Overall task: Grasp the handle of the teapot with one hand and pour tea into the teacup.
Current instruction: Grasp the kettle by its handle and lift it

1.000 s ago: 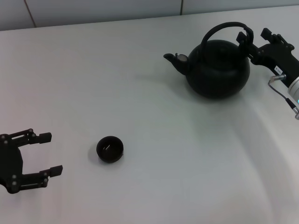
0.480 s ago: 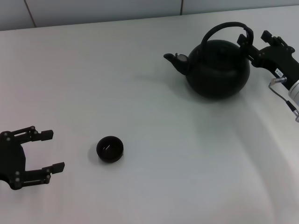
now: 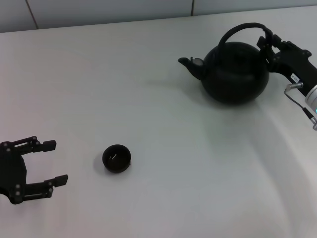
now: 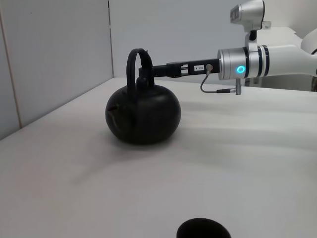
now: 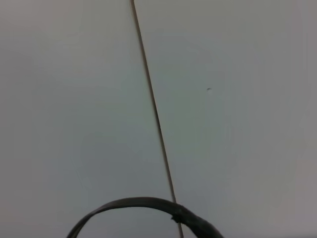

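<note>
The matte-black teapot stands at the far right of the white table, spout pointing left. Its hoop handle arches over the top. My right gripper is closing on the right side of the handle. The left wrist view shows the teapot, its handle and the right gripper reaching in level. The right wrist view shows only the handle's arc. The tiny black teacup sits near front left, also low in the left wrist view. My left gripper is open, left of the cup, apart from it.
The white table runs back to a grey tiled wall. The silver right arm with its cable stretches in from the right edge. Nothing else stands between the teapot and the cup.
My right gripper's fingers have started closing onto the handle. The teapot has shifted slightly to the right with them. The left gripper and the cup have barely moved.
</note>
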